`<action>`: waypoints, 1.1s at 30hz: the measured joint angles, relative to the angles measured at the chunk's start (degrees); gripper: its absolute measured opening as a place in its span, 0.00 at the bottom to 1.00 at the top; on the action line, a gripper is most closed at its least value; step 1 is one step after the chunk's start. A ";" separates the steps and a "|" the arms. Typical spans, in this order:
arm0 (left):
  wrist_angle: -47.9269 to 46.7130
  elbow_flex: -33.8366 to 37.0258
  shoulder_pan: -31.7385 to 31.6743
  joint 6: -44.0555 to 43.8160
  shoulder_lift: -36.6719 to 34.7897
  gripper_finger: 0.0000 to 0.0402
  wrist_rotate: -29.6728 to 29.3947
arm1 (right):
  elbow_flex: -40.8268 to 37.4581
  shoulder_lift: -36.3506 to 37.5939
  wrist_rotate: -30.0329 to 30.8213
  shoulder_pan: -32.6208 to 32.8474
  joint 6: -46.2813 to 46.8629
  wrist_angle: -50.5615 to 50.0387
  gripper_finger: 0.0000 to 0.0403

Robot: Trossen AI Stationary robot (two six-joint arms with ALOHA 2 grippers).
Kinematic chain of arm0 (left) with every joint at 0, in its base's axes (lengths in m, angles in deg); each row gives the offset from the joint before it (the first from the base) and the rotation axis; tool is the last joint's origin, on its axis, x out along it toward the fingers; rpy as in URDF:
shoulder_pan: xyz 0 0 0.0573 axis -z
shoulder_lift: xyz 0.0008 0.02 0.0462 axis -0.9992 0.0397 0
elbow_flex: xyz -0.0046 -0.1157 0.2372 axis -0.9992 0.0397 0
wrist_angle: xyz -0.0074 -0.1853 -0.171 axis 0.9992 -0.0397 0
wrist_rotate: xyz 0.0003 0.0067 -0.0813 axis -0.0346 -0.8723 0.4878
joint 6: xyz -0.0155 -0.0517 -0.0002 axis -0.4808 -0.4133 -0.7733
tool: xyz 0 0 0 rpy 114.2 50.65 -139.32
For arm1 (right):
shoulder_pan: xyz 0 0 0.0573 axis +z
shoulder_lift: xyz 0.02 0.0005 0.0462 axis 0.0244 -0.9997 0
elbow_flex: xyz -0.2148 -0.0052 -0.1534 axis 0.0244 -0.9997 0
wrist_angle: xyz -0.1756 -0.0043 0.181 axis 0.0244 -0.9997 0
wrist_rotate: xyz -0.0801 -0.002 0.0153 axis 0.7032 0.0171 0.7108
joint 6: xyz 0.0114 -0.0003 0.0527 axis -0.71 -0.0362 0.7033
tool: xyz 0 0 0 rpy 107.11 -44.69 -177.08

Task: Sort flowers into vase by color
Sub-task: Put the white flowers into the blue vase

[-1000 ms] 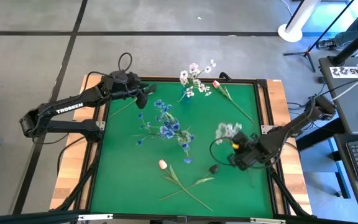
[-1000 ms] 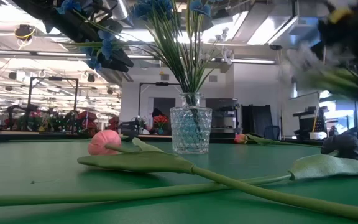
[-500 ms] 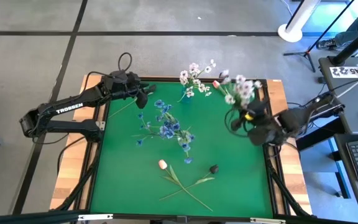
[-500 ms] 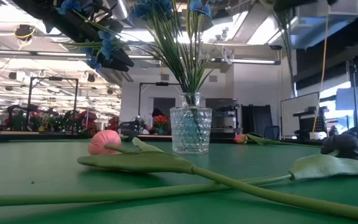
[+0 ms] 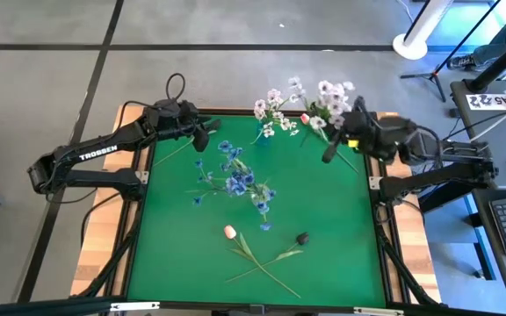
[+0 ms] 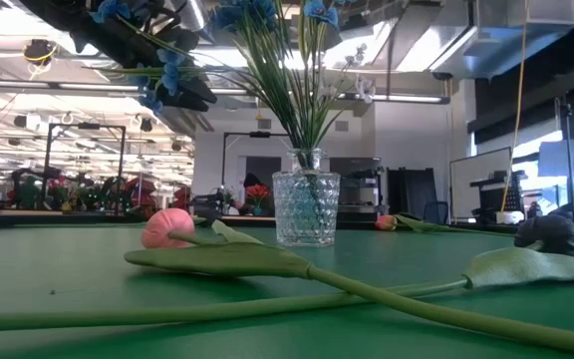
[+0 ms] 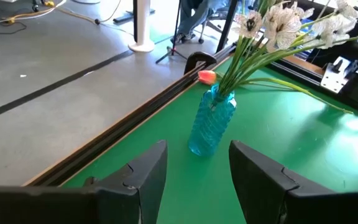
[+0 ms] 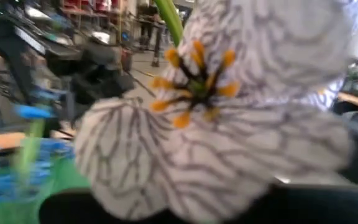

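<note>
A: The right gripper has its fingers clamped on the white flower spray, high over the counter's far right corner, near the blue vase of white blooms

B: Risk?

A: Stems could snag those blooms or tip the vase. Left fingers part-open, empty. Its arm reads TROSSEN

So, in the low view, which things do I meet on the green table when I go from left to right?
Pink tulip bud → clear glass vase holding blue flowers → a second, small pink bud far back → dark bud near the right edge.
</note>
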State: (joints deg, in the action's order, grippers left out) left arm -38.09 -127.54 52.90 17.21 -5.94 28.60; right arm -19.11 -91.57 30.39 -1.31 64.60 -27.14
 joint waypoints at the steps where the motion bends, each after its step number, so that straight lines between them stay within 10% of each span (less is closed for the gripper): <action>1: -0.02 0.02 0.00 -0.07 0.00 0.42 0.02 | -0.02 -0.33 -0.70 -2.05 -1.25 0.47 0.02; 7: 0.27 0.02 1.10 -0.15 0.00 0.42 0.03 | -0.02 -1.18 -4.32 -17.28 -6.57 1.01 0.02; 16: 0.85 0.02 1.16 -0.15 0.00 0.42 0.01 | -5.60 -4.57 -46.11 -40.30 -3.81 13.75 0.02; 24: 0.85 0.02 1.16 -0.13 0.00 0.42 0.02 | -11.69 -15.54 -65.57 -44.91 -0.27 36.15 0.02; 33: 0.83 0.02 1.16 -0.17 0.00 0.42 -0.02 | -11.85 -22.55 -69.58 -44.75 1.44 47.79 0.02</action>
State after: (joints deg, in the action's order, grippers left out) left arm -37.26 -127.52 54.06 17.03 -5.94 28.58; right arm -30.96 -114.12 -39.19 -46.06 66.04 20.65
